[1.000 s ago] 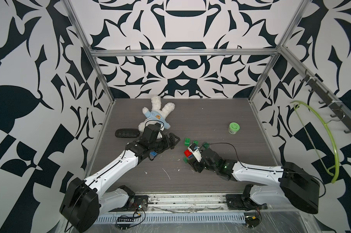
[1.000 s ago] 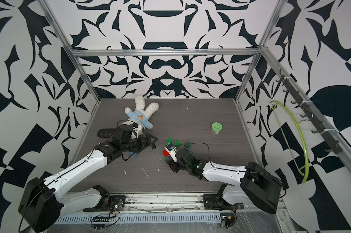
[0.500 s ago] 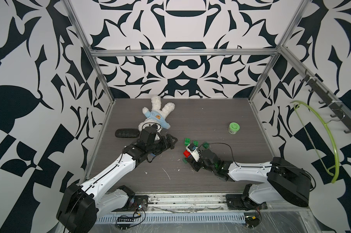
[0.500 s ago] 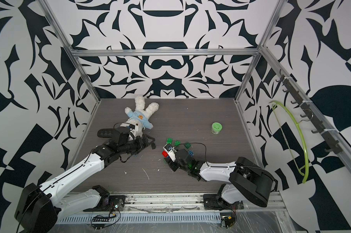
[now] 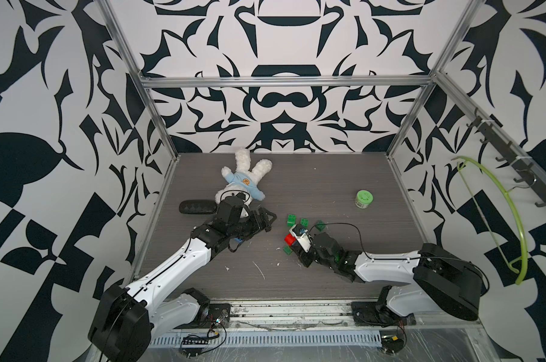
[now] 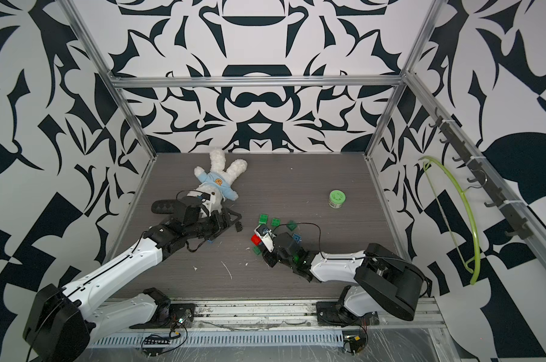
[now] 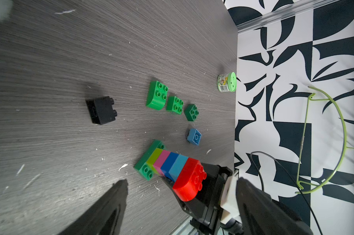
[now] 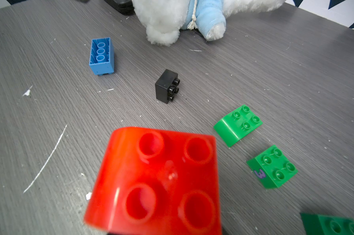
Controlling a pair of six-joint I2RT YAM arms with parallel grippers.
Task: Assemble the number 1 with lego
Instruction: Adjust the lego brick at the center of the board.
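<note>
The left arm (image 5: 177, 266) and right arm (image 5: 387, 269) wear smooth white shells dotted with small screws, between bulky black joint housings and black bases. The left pincer (image 5: 270, 223) is black with tapering fingers (image 7: 109, 205). By the right wrist sit a white block (image 5: 301, 240), a looping thin black cable (image 5: 343, 223) and a small green light (image 5: 337, 257).
</note>
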